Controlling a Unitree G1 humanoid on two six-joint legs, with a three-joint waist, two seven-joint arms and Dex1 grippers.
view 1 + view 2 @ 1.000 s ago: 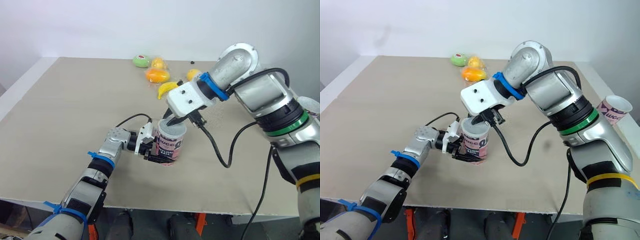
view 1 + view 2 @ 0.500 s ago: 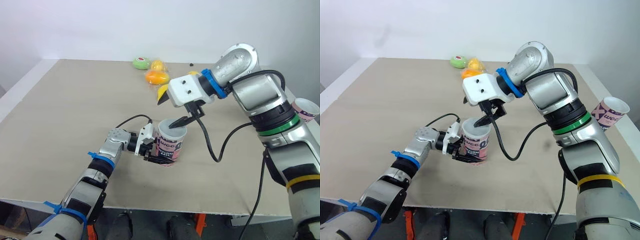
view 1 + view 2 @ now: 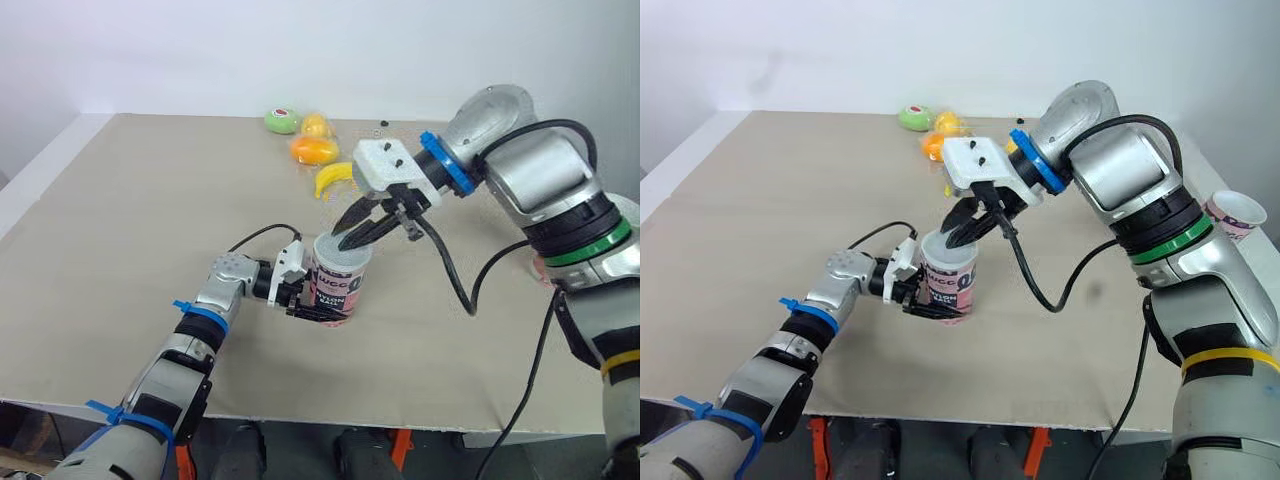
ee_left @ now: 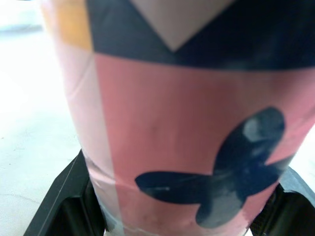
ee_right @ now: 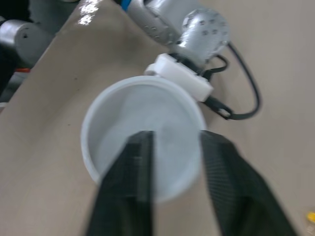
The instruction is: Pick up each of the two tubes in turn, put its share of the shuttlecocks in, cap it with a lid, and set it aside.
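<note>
Left wrist view puts the left tool (image 3: pixel 318 312) clamped round the foot of the pink tube (image 3: pixel 338 285), which stands upright near the front middle of the bench (image 3: pixel 120 220), long axis vertical, mouth up. A pale lid (image 3: pixel 343 255) seems seated on it. Just above, the right tool (image 3: pixel 372 230) hangs parted, holding nothing. Capping looks about done; next comes checking the lid's seat, then setting the tube aside. A second tube (image 3: pixel 1230 212) waits at the far right edge.

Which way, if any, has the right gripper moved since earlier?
Yes: the right gripper rose slightly and turned above the tube, fingers still over its top.
</note>
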